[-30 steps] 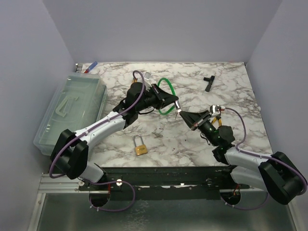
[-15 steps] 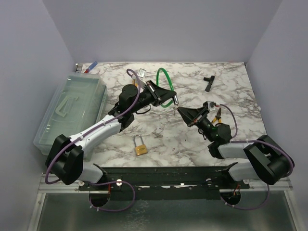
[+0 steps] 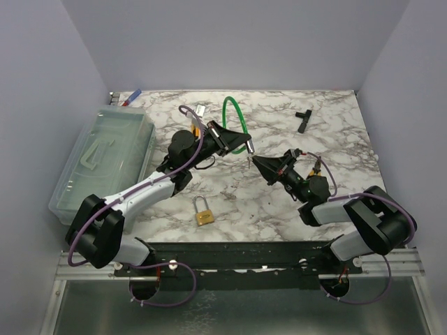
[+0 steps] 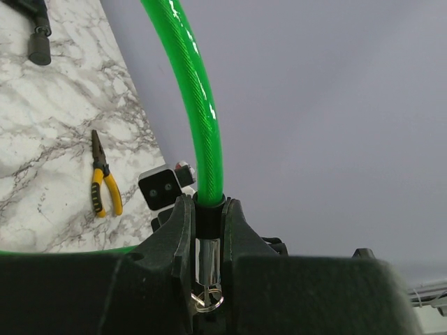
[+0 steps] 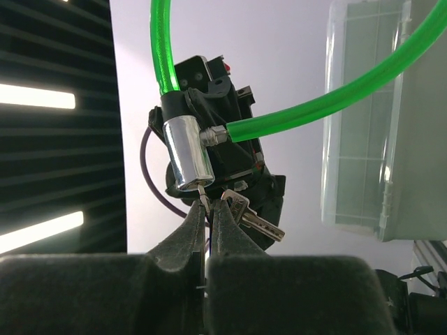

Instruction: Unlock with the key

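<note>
Tracking the last second from overhead: the left gripper (image 3: 237,141) has carried the green cable lock (image 3: 229,120) up and toward the back-left of the worktop (image 3: 342,136). The loop, lower and flatter a second ago, now stands nearly upright. The right gripper (image 3: 257,160) has followed it leftward with its forearm stretched low, so the two tips meet in the air above the worktop's middle. Left fingers clamp the lock at the black collar atop its silver barrel (image 5: 187,152). Right fingers are pinched fully together on the key (image 5: 202,197), whose blade runs straight up into the barrel's lower end. A spare key (image 5: 253,218) dangles from the same ring, just beside the fingertips. How deep the blade sits, cannot tell. Reading: both arms shifted together and the key stayed in the barrel, so insertion looks done and the turn is what remains. The cable's metal end (image 5: 213,134) is still seated in the barrel's side, so the lock is judged not yet open. Elsewhere: a brass padlock (image 3: 203,213) lies untouched near the front edge, a black T-shaped tool (image 3: 302,120) near the back-right corner, and a clear lidded bin (image 3: 105,157) along the left edge.
</note>
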You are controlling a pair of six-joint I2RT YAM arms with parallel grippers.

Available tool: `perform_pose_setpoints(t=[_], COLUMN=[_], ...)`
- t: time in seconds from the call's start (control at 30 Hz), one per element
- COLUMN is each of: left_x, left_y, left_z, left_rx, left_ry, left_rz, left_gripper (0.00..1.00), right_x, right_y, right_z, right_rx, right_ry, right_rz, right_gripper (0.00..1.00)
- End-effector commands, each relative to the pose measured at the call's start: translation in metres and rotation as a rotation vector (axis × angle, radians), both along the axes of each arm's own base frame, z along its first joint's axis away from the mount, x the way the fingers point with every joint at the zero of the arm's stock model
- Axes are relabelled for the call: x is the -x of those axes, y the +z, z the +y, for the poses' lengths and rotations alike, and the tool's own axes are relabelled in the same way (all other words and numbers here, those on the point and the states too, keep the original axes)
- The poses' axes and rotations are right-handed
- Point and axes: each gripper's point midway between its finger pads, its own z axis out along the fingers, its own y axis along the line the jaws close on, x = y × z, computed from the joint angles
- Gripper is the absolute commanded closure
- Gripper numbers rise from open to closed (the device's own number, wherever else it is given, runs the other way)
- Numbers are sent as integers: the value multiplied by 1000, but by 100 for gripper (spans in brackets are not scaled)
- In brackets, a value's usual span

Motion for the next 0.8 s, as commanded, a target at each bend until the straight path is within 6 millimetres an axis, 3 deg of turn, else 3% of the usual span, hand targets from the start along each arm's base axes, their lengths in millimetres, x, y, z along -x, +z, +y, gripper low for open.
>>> perform_pose_setpoints(t=[0.0, 0.33, 0.53, 0.77], left_x=[77, 78, 68, 50], left_y=[67, 68, 62, 49], left_z=[-17, -16, -13, -12], left_rx=[168, 172, 169, 164], left_ry=[-312, -306, -265, -208], left_rz=[-220, -247, -223, -161], left_gripper=[100, 100, 100, 100], right_x=[10, 15, 19, 27], right_y=[51, 53, 37, 22], right_z=[-12, -16, -30, -36], right_rx=[-149, -154, -128, -86], right_ry=[-4, -3, -61, -74], right_rz=[-178, -183, -152, -137], right_gripper=[100, 100, 99, 79])
